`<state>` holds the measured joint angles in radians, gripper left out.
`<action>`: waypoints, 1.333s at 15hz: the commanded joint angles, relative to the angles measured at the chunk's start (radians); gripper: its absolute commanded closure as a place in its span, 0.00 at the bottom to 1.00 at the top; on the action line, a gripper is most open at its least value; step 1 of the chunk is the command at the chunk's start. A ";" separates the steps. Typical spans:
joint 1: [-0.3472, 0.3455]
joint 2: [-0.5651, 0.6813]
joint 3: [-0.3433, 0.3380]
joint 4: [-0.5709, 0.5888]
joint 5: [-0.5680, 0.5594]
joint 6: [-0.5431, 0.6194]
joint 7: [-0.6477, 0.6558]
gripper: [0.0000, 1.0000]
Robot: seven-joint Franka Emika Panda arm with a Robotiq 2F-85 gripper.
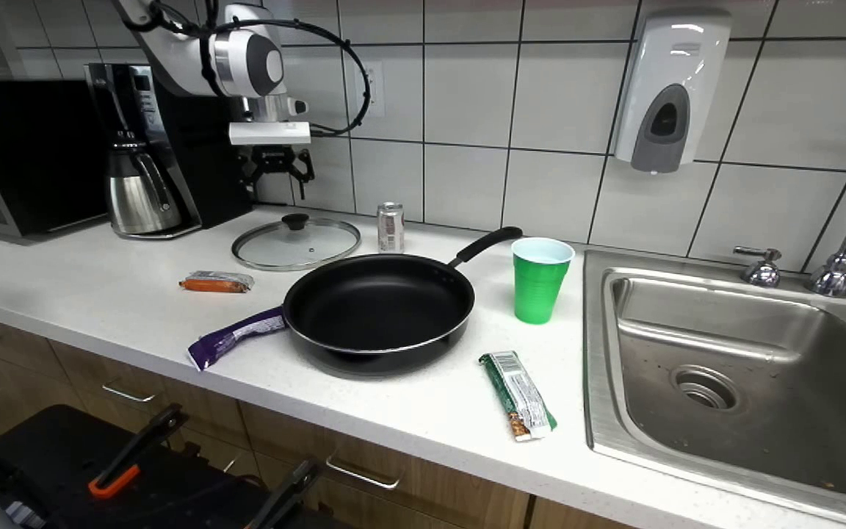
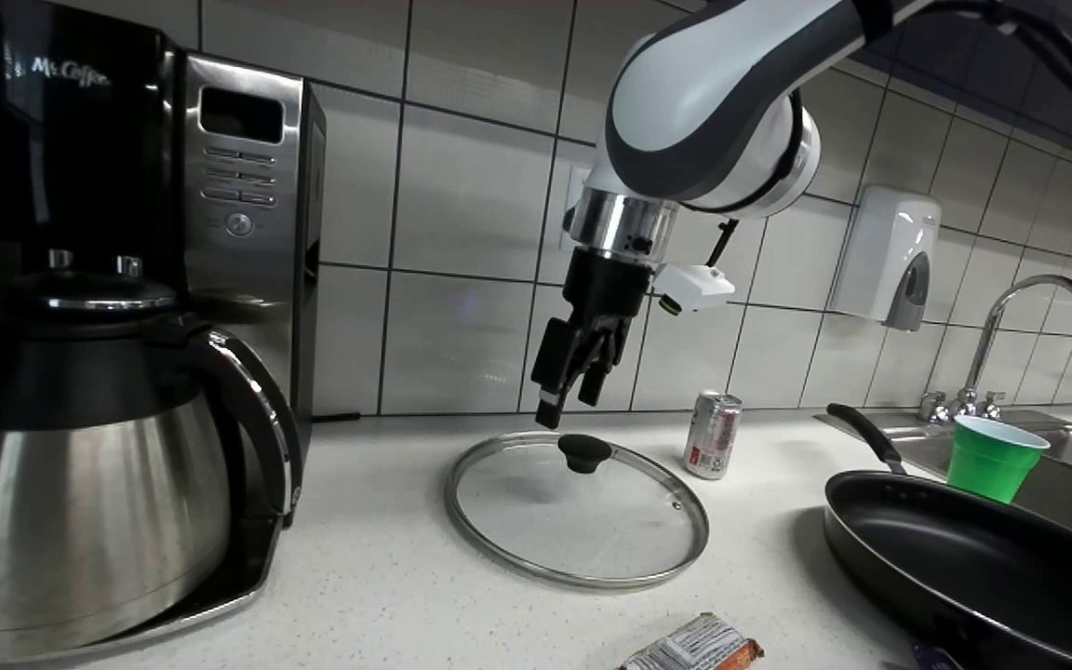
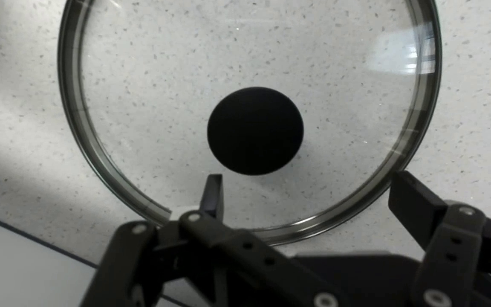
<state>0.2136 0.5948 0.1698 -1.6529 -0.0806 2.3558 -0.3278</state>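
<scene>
Claw (image 3: 307, 187) hung spread wide above glass lid (image 2: 578, 526); whether squarely over black knob (image 3: 255, 131), couldn't tell. Silver can (image 2: 713, 435) stood lower, near claw.

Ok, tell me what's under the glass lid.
Through the glass of the lid, speckled countertop shows. In the wrist view, the black knob and the gripper cover part of it; what lies behind them there can't be seen.
</scene>
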 commanded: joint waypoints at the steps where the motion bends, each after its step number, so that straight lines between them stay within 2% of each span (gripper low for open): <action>1: 0.019 -0.082 0.004 -0.048 -0.037 -0.059 0.035 0.00; 20: -0.006 -0.244 0.060 -0.307 -0.019 -0.021 -0.092 0.00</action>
<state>0.2372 0.4194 0.2020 -1.8785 -0.0985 2.3213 -0.3735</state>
